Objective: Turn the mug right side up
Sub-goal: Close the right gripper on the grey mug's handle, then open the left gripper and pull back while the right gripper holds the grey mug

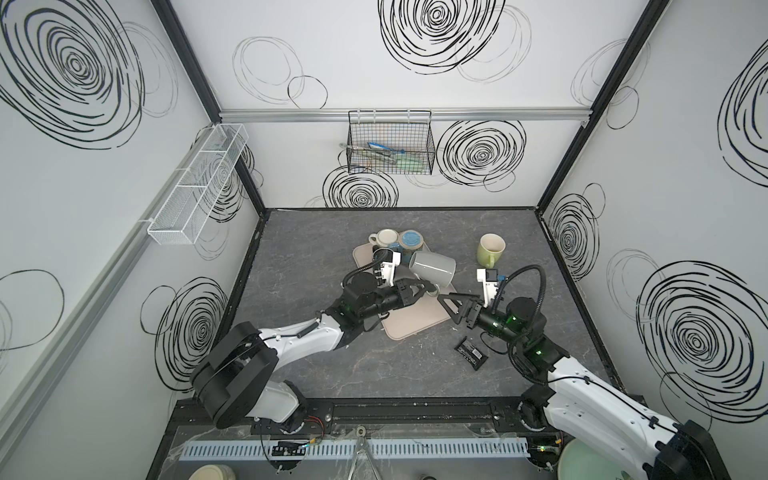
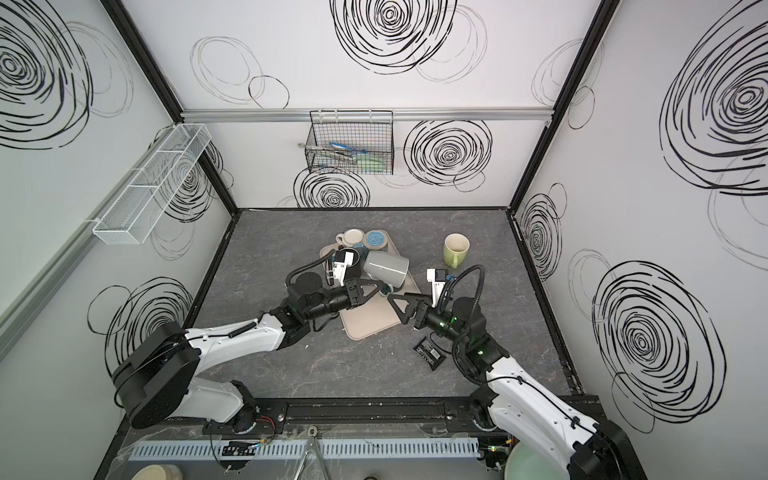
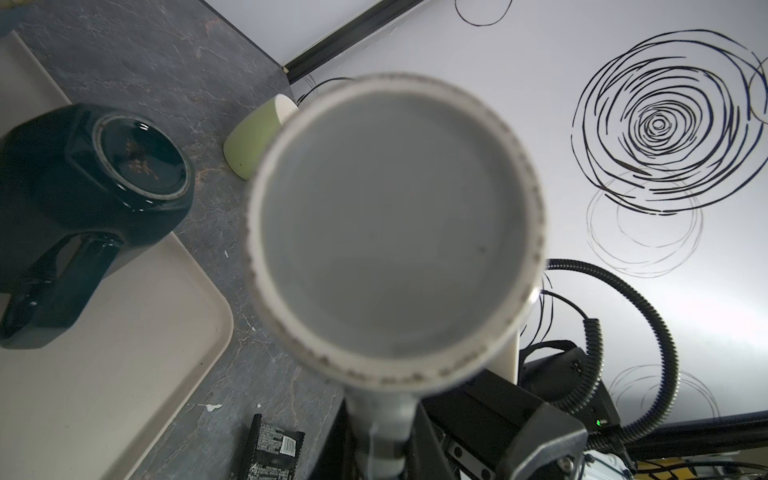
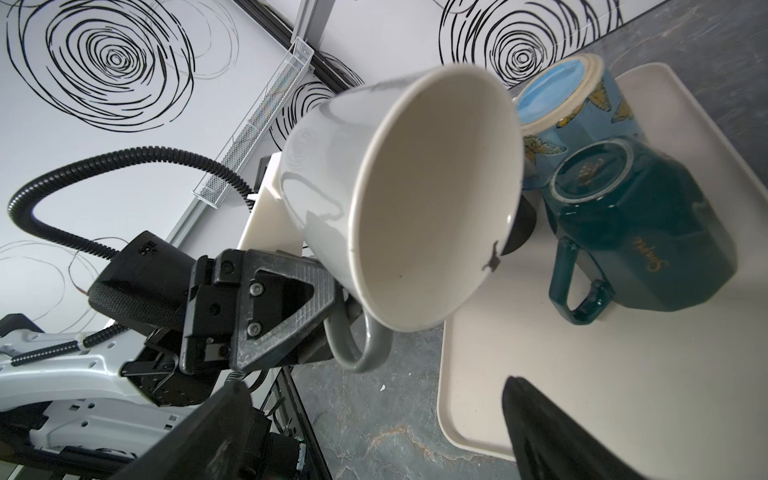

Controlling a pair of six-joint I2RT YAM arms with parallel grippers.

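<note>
Grey mug, handle pinched by left gripper (right-wrist view); right gripper gapes.

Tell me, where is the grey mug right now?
In both top views the grey mug is near the middle, tipped on its side over the beige tray, held by its handle in the left end effector.

Your site: a robot test cell, lab-built. Enclosure: white walls printed with black scribbled spirals, black frame posts, aluminium rail across the upper centre. Fixtures: black wire basket of utensils; white mesh rack at left. Base: dark stone-look tabletop; your left arm and right arm mounted on a black track along the bottom edge, slotted cable duct beneath.
</note>
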